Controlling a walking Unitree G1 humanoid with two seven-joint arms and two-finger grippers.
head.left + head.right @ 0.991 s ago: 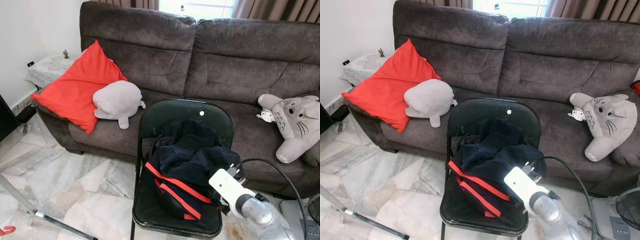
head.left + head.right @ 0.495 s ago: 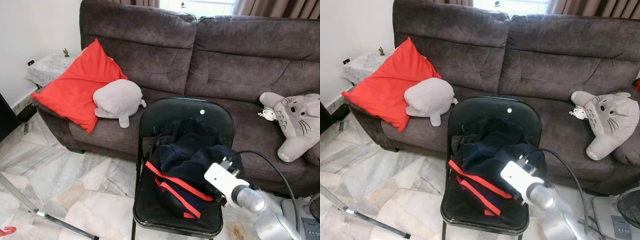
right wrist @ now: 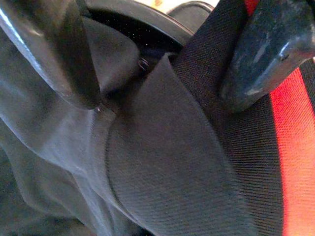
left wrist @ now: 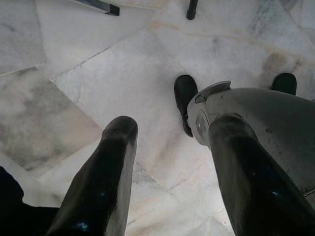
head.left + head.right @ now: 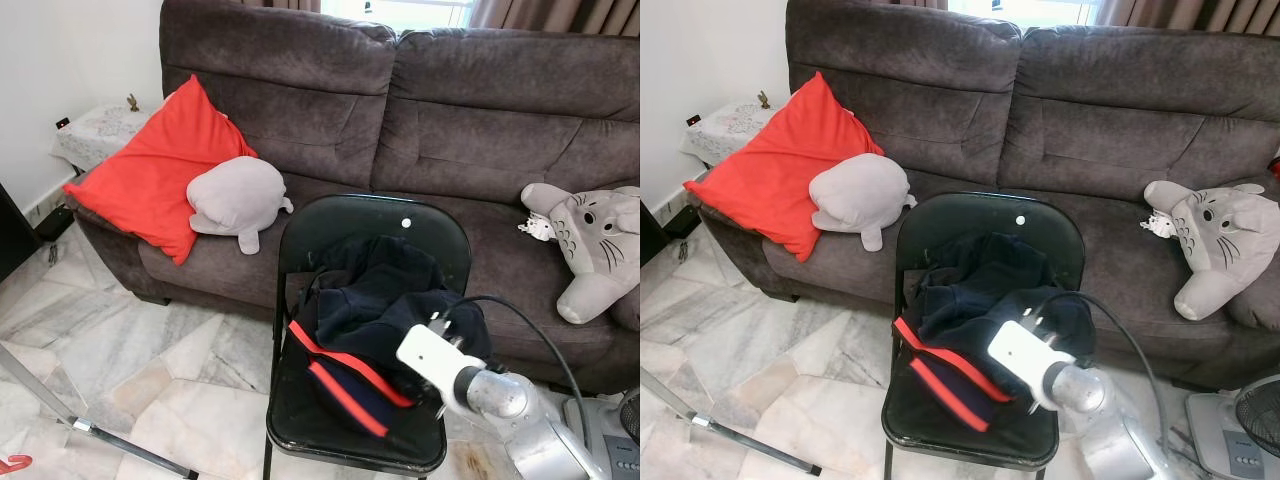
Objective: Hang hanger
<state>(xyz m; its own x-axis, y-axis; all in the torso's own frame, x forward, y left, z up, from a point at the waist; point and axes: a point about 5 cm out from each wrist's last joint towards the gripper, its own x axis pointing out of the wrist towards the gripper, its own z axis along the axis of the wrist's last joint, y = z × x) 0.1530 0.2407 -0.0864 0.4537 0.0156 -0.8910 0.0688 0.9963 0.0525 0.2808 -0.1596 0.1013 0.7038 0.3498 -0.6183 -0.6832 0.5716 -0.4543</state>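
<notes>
Garment: a dark navy garment [image 5: 385, 320] with a red stripe lies heaped on the seat of a black folding chair [image 5: 372, 215], lower centre of the left eye view.
Hanger: cannot be made out among the folds of cloth.
Right gripper [image 3: 162, 73]: at the lower right of the left eye view the silver arm reaches down onto the heap; jaws spread apart, one finger [image 3: 54, 49] pressing the navy cloth, the other above the ribbed hem beside the red stripe; whether they hold anything, I cannot tell.
Left gripper [image 4: 170, 162]: hangs idle above the marble floor [image 4: 123, 73], jaws parted and empty.
Behind the chair: a grey sofa [image 5: 450, 110] with a red cushion [image 5: 160, 170], a grey plush [image 5: 238, 197] and a grey cat plush [image 5: 590, 235].
</notes>
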